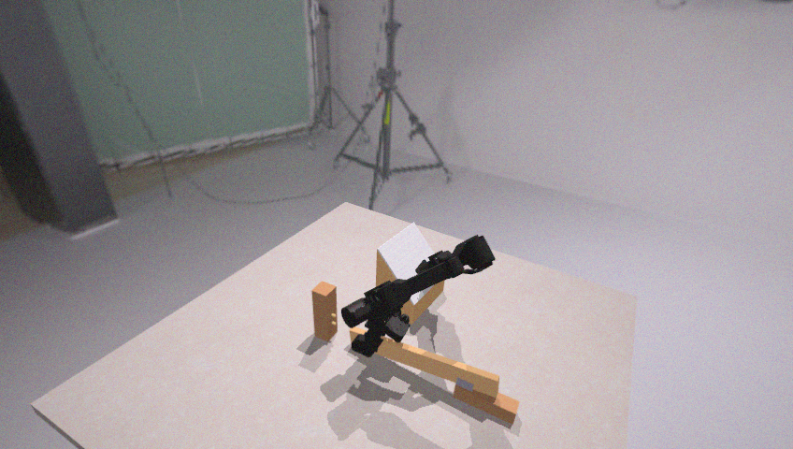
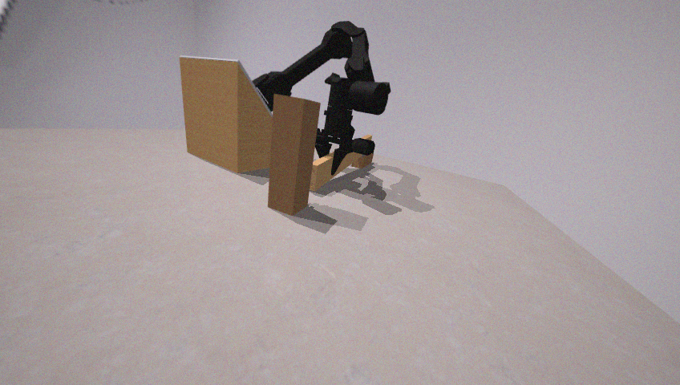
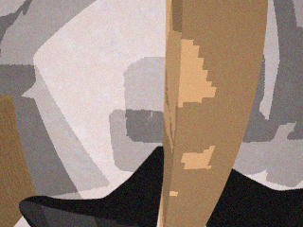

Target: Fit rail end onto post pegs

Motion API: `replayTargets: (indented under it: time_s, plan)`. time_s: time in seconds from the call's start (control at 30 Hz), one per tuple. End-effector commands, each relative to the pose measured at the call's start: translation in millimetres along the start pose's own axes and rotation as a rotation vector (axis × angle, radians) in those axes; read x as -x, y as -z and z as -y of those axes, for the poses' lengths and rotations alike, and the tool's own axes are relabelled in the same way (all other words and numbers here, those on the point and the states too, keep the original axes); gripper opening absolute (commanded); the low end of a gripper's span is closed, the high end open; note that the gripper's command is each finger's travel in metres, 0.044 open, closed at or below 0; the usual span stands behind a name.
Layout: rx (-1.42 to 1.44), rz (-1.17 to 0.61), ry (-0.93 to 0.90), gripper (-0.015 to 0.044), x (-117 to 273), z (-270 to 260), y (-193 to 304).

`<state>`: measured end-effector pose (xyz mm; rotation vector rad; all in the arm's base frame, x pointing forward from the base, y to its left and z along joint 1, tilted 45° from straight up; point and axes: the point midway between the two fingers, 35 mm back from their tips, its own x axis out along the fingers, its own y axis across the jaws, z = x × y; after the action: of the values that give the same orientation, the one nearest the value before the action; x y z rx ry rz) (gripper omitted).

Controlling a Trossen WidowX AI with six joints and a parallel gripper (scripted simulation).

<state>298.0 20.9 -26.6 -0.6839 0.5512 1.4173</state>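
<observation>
The long light-wood rail [image 1: 434, 359] [image 2: 319, 177] [image 3: 213, 85] slopes down from its far end, in the grey bracket [image 1: 464, 384] on the low footboard block [image 1: 505, 410] [image 2: 362, 161], to its near end, low at the table. The short upright post [image 1: 324, 314] [image 2: 289, 157] stands a small gap beyond the near end. Two pale pegs [image 1: 334, 315] stick out of it toward the rail, outside the holes. My gripper [image 1: 372, 345] [image 2: 329, 162] [image 3: 175, 151] points down and is shut on the rail near its near end, one finger on each side. The holes in the rail's end are not visible.
A wooden box with a slanted white top [image 1: 403, 250] stands behind the rail and beside the post; its wooden side [image 2: 212, 114] [image 3: 7, 165] also shows. The black arm [image 1: 431, 278] [image 2: 307, 64] passes over it. The pale table [image 1: 194, 361] carries everything.
</observation>
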Motion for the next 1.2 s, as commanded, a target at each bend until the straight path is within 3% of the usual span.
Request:
replayTargets:
  time_s: [0.0, 1.17]
  plan:
    - [0.009, 0.0, 0.015, 0.0, 6, 5, 1]
    - [0.009, -0.001, 0.015, 0.0, 24, 10, 1]
